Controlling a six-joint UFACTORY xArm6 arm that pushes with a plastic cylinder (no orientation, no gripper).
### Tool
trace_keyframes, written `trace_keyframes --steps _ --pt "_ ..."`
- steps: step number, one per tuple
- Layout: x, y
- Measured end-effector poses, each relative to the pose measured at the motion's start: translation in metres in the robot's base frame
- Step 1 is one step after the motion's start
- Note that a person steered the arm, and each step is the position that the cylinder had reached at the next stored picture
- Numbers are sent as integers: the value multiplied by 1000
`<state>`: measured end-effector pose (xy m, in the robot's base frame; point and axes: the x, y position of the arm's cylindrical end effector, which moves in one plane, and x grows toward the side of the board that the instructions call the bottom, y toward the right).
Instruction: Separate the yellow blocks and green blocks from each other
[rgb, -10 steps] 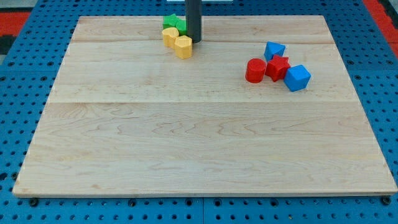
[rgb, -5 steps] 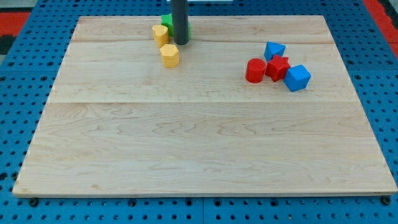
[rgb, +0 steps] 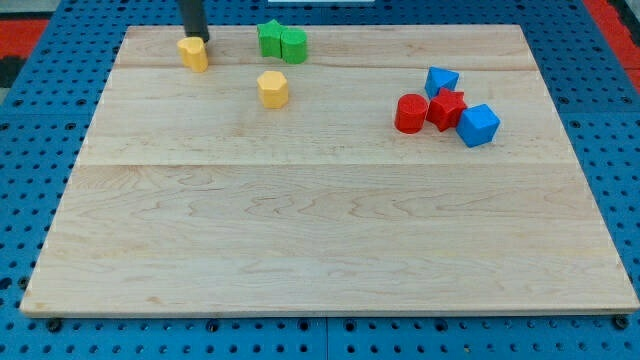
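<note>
Item: wooden board (rgb: 300, 250), near half bare.

Mid-depth, view's right: red cylinder (rgb: 410, 114), red star block (rgb: 446, 108), two blue blocks (rgb: 478, 125) (rgb: 441, 81), clustered and touching.

Mid-depth, left of centre: yellow hexagonal block (rgb: 272, 88), standing alone.

Far edge: green star block (rgb: 269, 39) touching green cylinder (rgb: 293, 45). Well to their left, second yellow block (rgb: 194, 53).

My tip (rgb: 196, 39): a bare rod grasping nothing, touching that far yellow block's top side.

Key relation: the green pair lies to the view's right of my tip; both yellows already stand apart from it.
</note>
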<state>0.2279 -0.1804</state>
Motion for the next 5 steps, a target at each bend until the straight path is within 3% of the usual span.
trace_keyframes --steps 1,2,3,4,5 --pt "13 7" --pt "-7 33" --pt "16 112" --pt "68 148" --pt "96 147"
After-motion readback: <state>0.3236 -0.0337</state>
